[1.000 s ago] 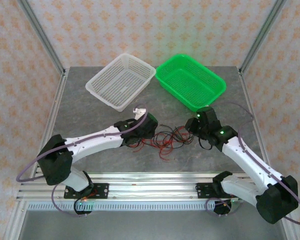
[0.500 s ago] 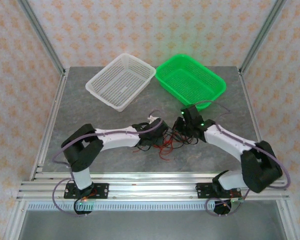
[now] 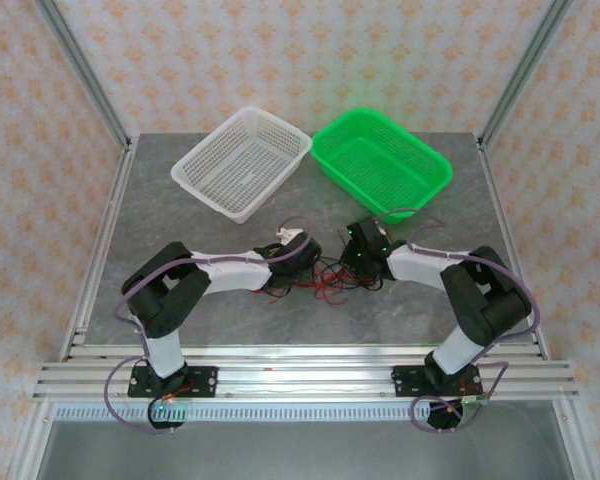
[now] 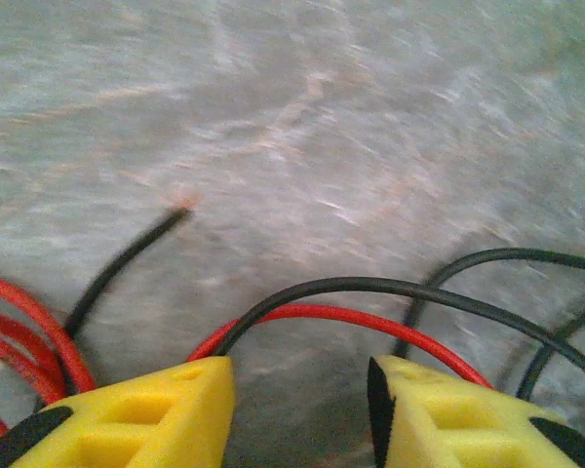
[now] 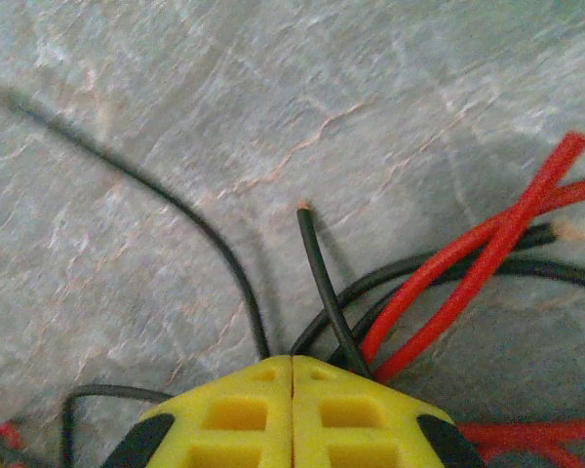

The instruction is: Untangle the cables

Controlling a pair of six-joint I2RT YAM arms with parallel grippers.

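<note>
We start with the grey table (image 3: 160, 230). At its far edge sit a white basket (image 3: 242, 163) toward 11 o'clock and a green basket (image 3: 380, 163) toward 1 o'clock, both well apart from the work and likely waiting for sorted strands. The left arm (image 3: 230, 268) and right arm (image 3: 430, 268) fold inward so their heads face each other across the middle of the table. We judge this lets them pull the knot from opposite sides.

The cables (image 3: 332, 278) lie there between the heads as a loose red and black tangle on the bare stone, just toward 6 o'clock of centre. The left gripper (image 4: 302, 385) has its yellow fingers apart. A black and a red strand arch across the gap at 12 o'clock, held by nothing. The right gripper (image 5: 292, 366) has its fingers pressed together. Black strands run out from its tip toward 10 and 12 o'clock and red ones toward 2 o'clock, but we cannot tell whether any is pinched. Crossing strands crowd both tips, so singling out one wire looks awkward.
</note>
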